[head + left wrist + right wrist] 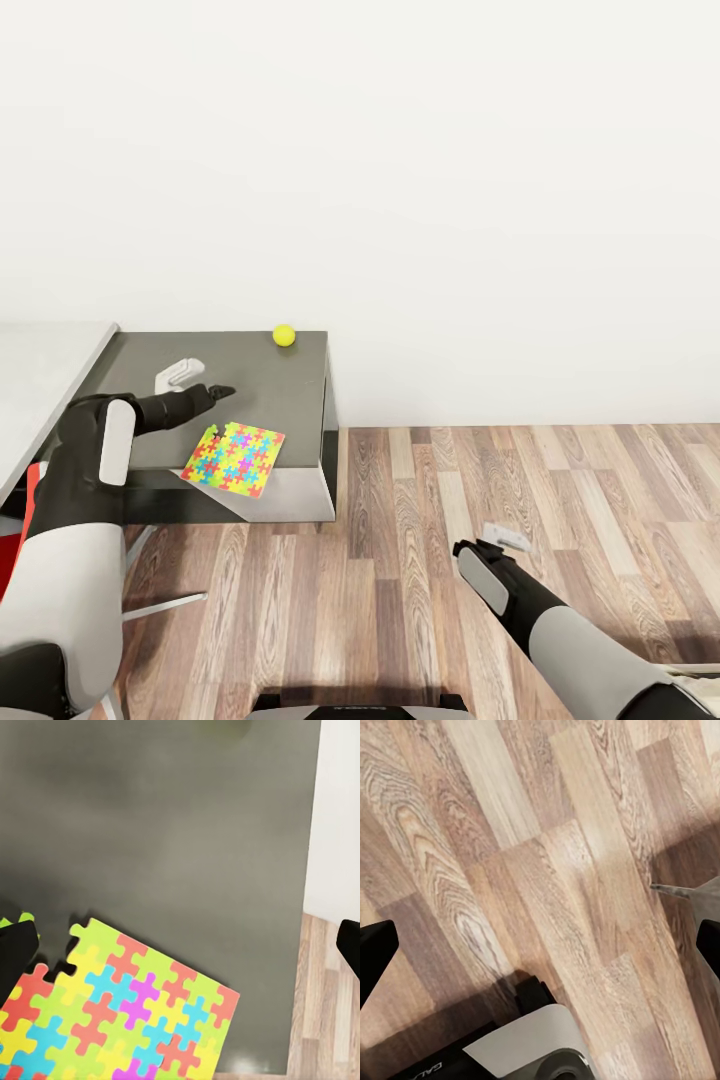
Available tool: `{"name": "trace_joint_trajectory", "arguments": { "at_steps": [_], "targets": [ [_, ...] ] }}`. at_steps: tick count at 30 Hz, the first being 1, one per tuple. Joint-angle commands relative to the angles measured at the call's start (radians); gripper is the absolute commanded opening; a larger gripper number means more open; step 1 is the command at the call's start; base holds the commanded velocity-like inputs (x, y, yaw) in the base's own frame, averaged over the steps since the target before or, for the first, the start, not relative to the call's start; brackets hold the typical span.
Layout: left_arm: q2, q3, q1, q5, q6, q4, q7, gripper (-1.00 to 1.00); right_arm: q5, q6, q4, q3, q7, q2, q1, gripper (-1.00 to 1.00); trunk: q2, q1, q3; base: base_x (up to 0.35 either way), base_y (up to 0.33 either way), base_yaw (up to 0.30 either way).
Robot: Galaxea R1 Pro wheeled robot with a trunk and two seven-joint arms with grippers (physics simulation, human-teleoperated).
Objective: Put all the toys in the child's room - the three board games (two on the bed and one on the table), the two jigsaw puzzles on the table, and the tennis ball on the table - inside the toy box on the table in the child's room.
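One jigsaw puzzle (233, 459), a flat square of multicolour interlocking pieces, lies near the front of the table's lower dark grey section (280, 385). The tennis ball (284, 335) rests at that section's back edge by the wall. My left gripper (215, 392) hovers open just behind the puzzle. In the left wrist view the jigsaw puzzle (127, 1012) lies under the open left gripper (184, 949), close to one black fingertip (15, 952). My right gripper (500, 540) hangs open over the wood floor, as the right wrist view (542, 952) confirms. The toy box, board games and bed are out of view.
The pale grey tabletop (45, 370) adjoins the dark section on the left. A small white part of my left wrist shows against the dark section. A red chair (10, 545) shows at the left edge. A white wall backs the table; wood floor (520, 480) spreads to the right.
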State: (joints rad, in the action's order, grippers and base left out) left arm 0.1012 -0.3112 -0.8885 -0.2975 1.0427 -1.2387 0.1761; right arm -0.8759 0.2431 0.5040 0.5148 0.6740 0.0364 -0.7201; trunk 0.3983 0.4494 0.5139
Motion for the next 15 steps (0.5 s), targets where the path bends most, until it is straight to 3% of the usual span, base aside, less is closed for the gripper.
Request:
{"name": "trace_joint_trajectory", "arguments": {
  "at_steps": [1,15],
  "targets": [
    [0.000,-0.002,0.000,0.008,0.004,-0.001,0.009,1.00,-0.004,0.008,0.002,0.008,0.007,0.001,-0.001,1.00,0.002,0.001,0.001,0.000,0.000,0.000],
    [-0.001,0.000,0.003,0.008,0.004,-0.002,0.010,1.00,-0.012,0.007,0.005,0.006,-0.015,0.000,-0.001,1.00,0.002,0.001,0.001,0.000,0.000,0.000]
  ]
}}
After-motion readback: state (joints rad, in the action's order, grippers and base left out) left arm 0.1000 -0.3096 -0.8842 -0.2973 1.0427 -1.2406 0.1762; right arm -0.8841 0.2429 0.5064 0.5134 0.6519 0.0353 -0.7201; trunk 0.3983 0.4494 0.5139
